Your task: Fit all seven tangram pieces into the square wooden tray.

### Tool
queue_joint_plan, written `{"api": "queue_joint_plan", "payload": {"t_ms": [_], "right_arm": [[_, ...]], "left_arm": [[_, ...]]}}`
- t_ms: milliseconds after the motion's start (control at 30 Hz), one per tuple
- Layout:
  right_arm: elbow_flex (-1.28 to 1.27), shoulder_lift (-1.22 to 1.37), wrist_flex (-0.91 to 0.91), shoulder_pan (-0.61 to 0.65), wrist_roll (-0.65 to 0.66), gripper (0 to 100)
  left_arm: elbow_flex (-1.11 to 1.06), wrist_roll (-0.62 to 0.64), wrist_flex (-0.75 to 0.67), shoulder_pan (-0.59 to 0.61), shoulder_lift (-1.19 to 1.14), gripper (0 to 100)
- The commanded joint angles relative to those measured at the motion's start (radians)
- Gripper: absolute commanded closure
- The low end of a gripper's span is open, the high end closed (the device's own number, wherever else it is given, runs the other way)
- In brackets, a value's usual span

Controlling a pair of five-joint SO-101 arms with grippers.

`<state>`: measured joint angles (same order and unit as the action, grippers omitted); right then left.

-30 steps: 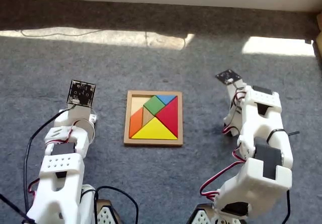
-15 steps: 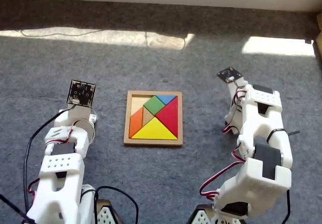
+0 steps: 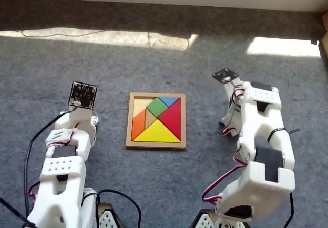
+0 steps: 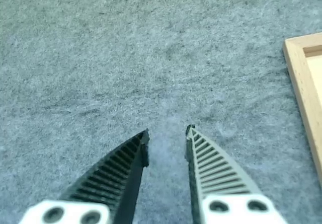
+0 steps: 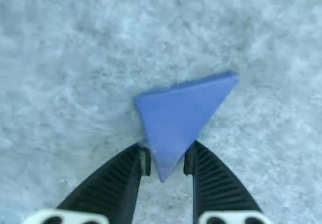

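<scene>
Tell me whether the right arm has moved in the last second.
Yes: the right arm, gripping the blue triangle, swung left toward the wooden tray.

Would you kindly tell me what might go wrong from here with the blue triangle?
1. The right pincer grips the blue triangle only by a tapering corner, so the piece may slip or swivel.
2. The free gap in the tray sits in a corner against the frame; a twisted triangle could catch on the rim.
</scene>
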<state>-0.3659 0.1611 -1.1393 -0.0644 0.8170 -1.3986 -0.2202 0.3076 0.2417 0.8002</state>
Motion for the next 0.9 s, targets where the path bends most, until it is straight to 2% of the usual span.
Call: {"api": "queue_joint_plan", "payload": {"t_ms": [0,100,267,333,467,633,867], "right_arm": [[0.030,-0.096,-0.030,0.042,-0.092,89.6],[0.039,-0.096,-0.031,0.064,-0.244,88.3],[0.039,-0.094,-0.030,0.134,-0.454,74.1],[0.039,-0.094,-0.025,0.173,-0.520,72.8],[0.039,-0.093,-0.024,0.219,-0.614,72.8],[0.041,-0.082,0.047,0.214,-0.720,72.8],[0.145,0.022,0.028,0.159,-0.776,72.8]], "left_arm": [[0.008,0.006,-0.002,-0.019,0.022,87],[0.008,0.006,-0.002,-0.019,0.022,87],[0.007,0.006,-0.002,-0.019,0.022,87],[0.007,0.006,-0.002,-0.019,0.022,87],[0.007,0.006,-0.002,-0.019,0.024,87],[0.007,0.006,-0.002,-0.019,0.024,87],[0.007,0.006,-0.002,-0.019,0.024,87]]}}
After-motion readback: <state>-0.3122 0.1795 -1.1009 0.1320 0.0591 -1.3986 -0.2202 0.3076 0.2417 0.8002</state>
